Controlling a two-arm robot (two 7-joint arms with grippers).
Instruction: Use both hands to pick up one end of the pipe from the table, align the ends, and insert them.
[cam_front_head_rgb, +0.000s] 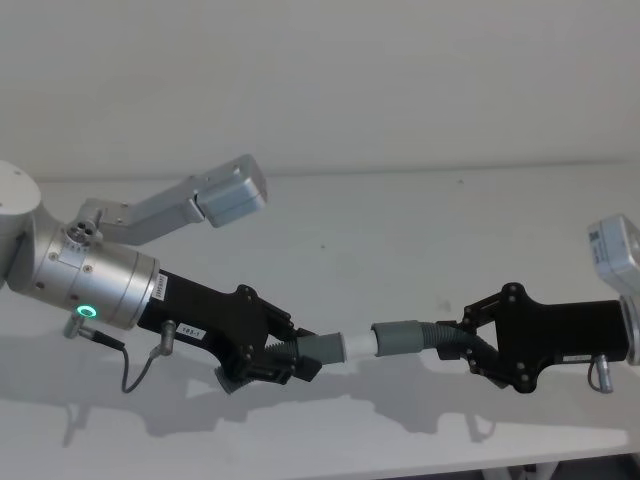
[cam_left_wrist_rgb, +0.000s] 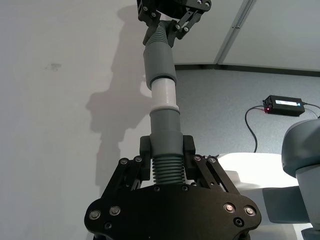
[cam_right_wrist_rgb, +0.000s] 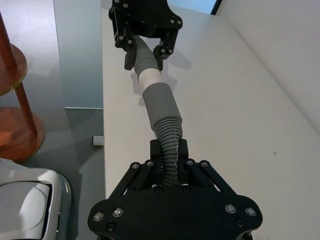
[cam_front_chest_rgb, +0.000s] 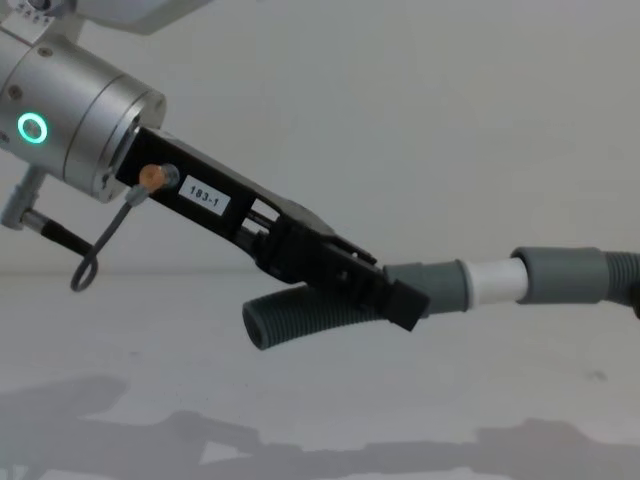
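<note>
Grey ribbed pipe (cam_front_head_rgb: 385, 340) held mid-air above white tabletop (cam_front_head_rgb: 400, 230); left claw (cam_front_head_rgb: 290, 357) clamps white-tipped piece, right claw (cam_front_head_rgb: 468, 345) clamps socket piece. Ends (cam_front_head_rgb: 362, 342) in line, white tip entering socket, seemingly not fully seated.

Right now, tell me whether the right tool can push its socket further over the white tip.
Probably yes: the right tool grips its hose, socket lined up on the white tip, nothing between.
</note>
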